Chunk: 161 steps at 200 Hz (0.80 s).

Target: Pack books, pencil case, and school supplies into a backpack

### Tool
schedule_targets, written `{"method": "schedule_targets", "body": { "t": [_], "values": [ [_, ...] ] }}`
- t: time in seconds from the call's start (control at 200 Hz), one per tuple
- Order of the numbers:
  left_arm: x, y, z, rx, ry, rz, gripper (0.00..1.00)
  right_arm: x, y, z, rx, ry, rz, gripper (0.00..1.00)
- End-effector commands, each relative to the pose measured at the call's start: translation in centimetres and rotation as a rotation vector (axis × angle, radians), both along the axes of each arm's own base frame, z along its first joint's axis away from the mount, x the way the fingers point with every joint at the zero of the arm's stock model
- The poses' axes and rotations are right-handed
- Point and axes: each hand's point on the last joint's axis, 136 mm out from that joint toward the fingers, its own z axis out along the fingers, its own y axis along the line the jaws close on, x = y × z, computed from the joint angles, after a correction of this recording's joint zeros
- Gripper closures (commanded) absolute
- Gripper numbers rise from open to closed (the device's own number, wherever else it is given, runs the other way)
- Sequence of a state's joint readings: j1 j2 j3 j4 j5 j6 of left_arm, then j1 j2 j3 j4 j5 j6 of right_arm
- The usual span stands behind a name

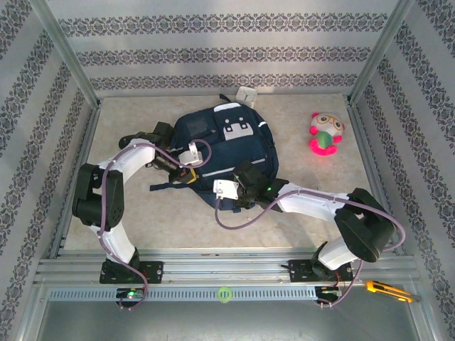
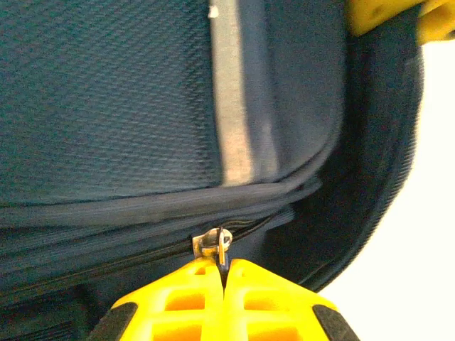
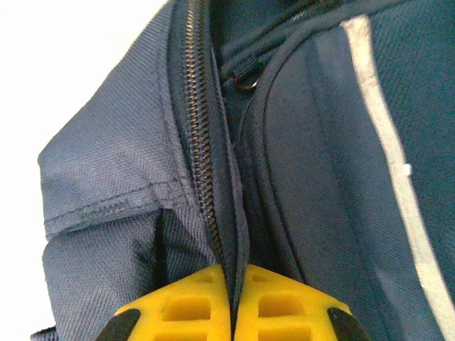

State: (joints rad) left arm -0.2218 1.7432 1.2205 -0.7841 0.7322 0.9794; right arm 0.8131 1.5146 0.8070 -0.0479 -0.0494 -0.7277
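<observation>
The navy-blue backpack (image 1: 226,145) lies flat in the middle of the table, grey stripe (image 2: 231,92) up. My left gripper (image 1: 186,173) is at its left side; the yellow fingers (image 2: 223,273) are shut on the metal zipper pull (image 2: 215,244). At the backpack's near edge, my right gripper (image 1: 240,193) is pinched shut (image 3: 233,284) on a fold of blue fabric beside the zipper teeth (image 3: 202,156). The books are out of view. A small pale boxy thing (image 1: 247,94) lies just past the backpack's top; I cannot tell whether it is the pencil case.
A pink-and-green plush toy (image 1: 325,133) sits at the right rear. Patterned walls (image 1: 43,142) and metal posts (image 1: 67,50) close in the table on three sides. A yellow cutter (image 1: 387,290) lies on the front rail (image 1: 227,268) at the right.
</observation>
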Motion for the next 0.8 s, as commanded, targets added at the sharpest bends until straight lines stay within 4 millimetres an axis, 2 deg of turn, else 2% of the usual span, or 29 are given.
{"method": "schedule_targets", "body": {
  "t": [0.0,0.035,0.05,0.155,0.19,0.25,0.31,0.395,0.46,0.595,0.705,0.799],
  "values": [
    [-2.2,-2.5,2.5,-0.137,0.043,0.011,1.0,4.5,1.7,4.1,0.141,-0.135,-0.112,1.0],
    [-2.0,-2.4,2.5,-0.136,0.029,0.042,1.0,4.5,1.8,4.4,0.154,-0.131,-0.122,1.0],
    [-1.9,-2.3,2.4,-0.133,0.022,0.055,1.0,4.5,1.8,4.6,0.16,-0.128,-0.127,0.96],
    [-1.0,-1.4,1.3,-0.084,-0.037,0.133,1.0,3.1,1.1,6.4,0.24,-0.029,-0.178,0.56],
    [-0.9,-1.1,0.8,-0.069,-0.041,0.156,1.0,2.5,0.6,7.0,0.273,0.021,-0.223,0.46],
    [-0.8,-0.9,0.5,-0.06,-0.031,0.192,1.0,1.3,-0.5,8.0,0.341,0.129,-0.315,0.35],
    [-0.9,-1.0,0.2,-0.061,-0.009,0.226,1.0,0.3,-1.6,8.3,0.413,0.244,-0.427,0.29],
    [-1.2,-1.1,-0.2,-0.06,0.005,0.267,1.0,-1.0,-3.4,8.0,0.539,0.438,-0.637,0.26],
    [-1.4,-1.3,-0.3,-0.069,0.028,0.302,1.0,-1.9,-4.9,7.0,0.612,0.561,-0.795,0.26],
    [-2.2,-1.8,-0.2,-0.077,0.056,0.354,1.0,-2.3,-7.5,4.9,0.753,0.709,-1.081,0.29],
    [-2.9,-2.3,0.0,-0.084,0.06,0.37,1.0,-2.1,-7.8,3.0,0.812,0.781,-1.183,0.37],
    [-2.9,-2.3,-0.2,-0.069,0.066,0.402,1.0,-1.7,-6.9,2.0,0.82,0.82,-1.183,0.44]
  ]
}}
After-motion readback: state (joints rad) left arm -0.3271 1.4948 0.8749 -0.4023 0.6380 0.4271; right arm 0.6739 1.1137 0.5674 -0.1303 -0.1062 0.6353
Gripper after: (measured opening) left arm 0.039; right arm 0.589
